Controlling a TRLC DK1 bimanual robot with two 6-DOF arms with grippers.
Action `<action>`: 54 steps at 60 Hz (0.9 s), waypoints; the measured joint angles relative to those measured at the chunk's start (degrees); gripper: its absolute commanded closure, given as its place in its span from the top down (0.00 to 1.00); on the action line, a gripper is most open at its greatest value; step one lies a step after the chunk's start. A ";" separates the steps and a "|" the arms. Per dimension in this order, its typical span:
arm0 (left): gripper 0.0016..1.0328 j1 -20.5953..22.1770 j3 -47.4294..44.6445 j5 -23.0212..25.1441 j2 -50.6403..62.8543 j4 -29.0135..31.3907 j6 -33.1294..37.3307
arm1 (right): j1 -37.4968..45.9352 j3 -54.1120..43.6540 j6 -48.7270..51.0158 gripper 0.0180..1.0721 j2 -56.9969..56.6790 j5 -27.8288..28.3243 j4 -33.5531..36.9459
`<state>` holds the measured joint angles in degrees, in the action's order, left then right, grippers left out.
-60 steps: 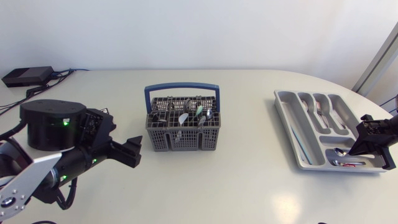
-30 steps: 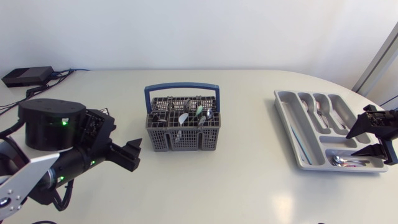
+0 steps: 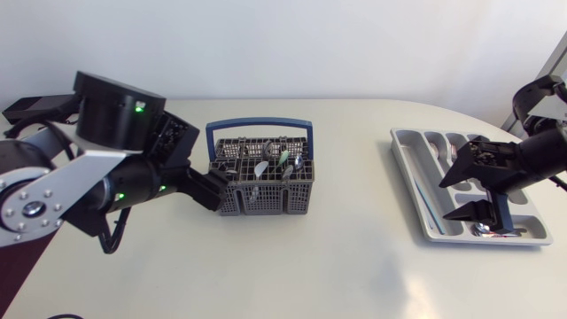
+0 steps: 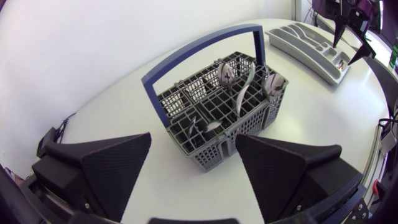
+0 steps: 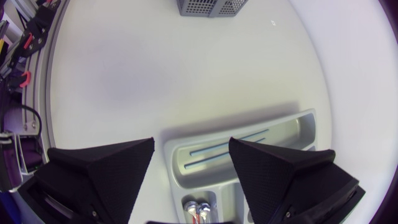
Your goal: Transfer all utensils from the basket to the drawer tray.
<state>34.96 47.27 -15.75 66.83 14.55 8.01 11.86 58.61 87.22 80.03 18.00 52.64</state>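
The grey utensil basket [image 3: 260, 182] with a blue handle [image 3: 260, 126] stands mid-table and holds several utensils [image 3: 266, 167]. My left gripper [image 3: 211, 189] is at its left side, open; in the left wrist view the basket [image 4: 217, 109] lies just ahead of the open gripper [image 4: 196, 171]. At the right, the grey drawer tray [image 3: 410, 182] holds cutlery in its far slots [image 3: 456, 151] and spoons [image 3: 492, 230] in its near compartment. My right gripper [image 3: 464, 189] hovers over the tray, open and empty. In the right wrist view the tray [image 5: 249, 155] and spoons [image 5: 198, 210] lie under that gripper [image 5: 189, 168].
A black box [image 3: 37, 108] with cables sits at the table's far left corner. Bare tabletop [image 3: 354, 213] lies between basket and tray. The left arm's bulky joint [image 3: 120, 111] stands left of the basket.
My right gripper opened, rose and shifted left over the tray, with spoons lying in the near compartment. My left arm swung up and right to the basket's left side.
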 measured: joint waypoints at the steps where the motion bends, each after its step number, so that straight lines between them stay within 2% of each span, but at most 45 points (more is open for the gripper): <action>1: 0.92 0.20 0.63 -0.07 0.63 0.42 0.04 | -0.81 -0.26 -0.98 0.83 -0.31 0.02 0.00; 30: 0.89 3.82 19.67 -0.87 16.83 16.92 1.05 | -22.08 -3.32 -23.91 0.83 -2.84 -0.92 -1.05; 42: 0.88 5.35 22.40 -0.90 20.28 18.08 1.05 | -29.40 -4.46 -30.25 0.83 -2.82 -2.89 -3.93; 54: 0.79 5.57 24.46 -0.81 22.29 16.44 1.31 | -35.41 -4.46 -35.32 0.83 -2.78 -3.26 -6.84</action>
<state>40.53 71.72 -16.56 89.12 30.98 9.32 -23.55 54.15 51.90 77.25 14.74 45.80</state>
